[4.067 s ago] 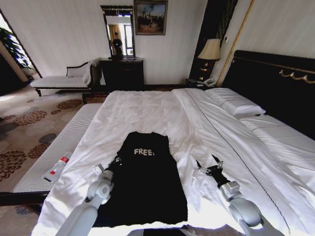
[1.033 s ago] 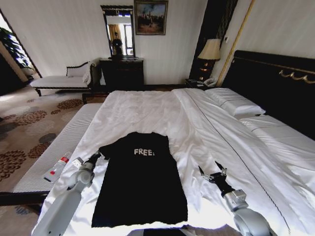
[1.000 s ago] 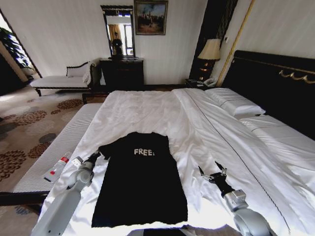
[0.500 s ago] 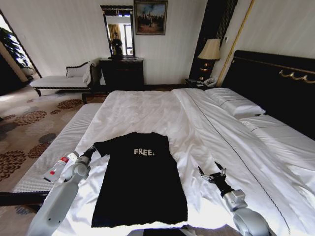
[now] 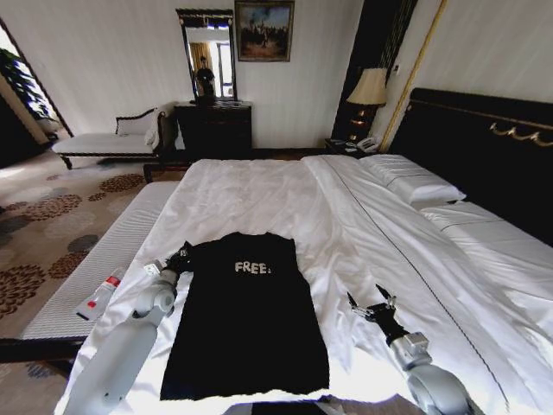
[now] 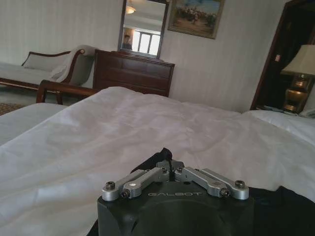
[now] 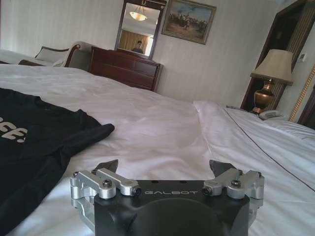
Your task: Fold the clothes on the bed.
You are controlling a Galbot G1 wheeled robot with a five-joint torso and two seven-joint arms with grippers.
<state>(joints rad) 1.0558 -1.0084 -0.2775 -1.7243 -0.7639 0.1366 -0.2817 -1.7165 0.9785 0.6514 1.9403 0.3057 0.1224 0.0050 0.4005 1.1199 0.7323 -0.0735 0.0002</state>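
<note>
The clothes, a black T-shirt (image 5: pixel 246 324) with white "FREE!" lettering, lie flat on the near part of the bed (image 5: pixel 259 194). At the shirt's left shoulder my left gripper (image 5: pixel 180 258) is shut on the sleeve, which sits close against the body of the shirt. The left wrist view shows those fingers (image 6: pixel 170 164) pinched on a peak of black cloth (image 6: pixel 160 156). To the right of the shirt, just above the white sheet, my right gripper (image 5: pixel 370 304) is open with nothing in it. In the right wrist view that gripper (image 7: pixel 165 167) stands apart from the shirt's right sleeve (image 7: pixel 86 130).
A striped bench (image 5: pixel 104 259) runs along the bed's left side with a red-and-white tube (image 5: pixel 101 294) on it. Pillows (image 5: pixel 413 181) and a black headboard (image 5: pixel 484 147) are at the right. A dresser (image 5: pixel 214 130), a chaise (image 5: pixel 108 143) and a lamp (image 5: pixel 370 89) stand at the far wall.
My left gripper, holding the sleeve, drew it out to the left and has now come back toward the shirt, so the sleeve no longer sticks out. The right arm has stayed put.
</note>
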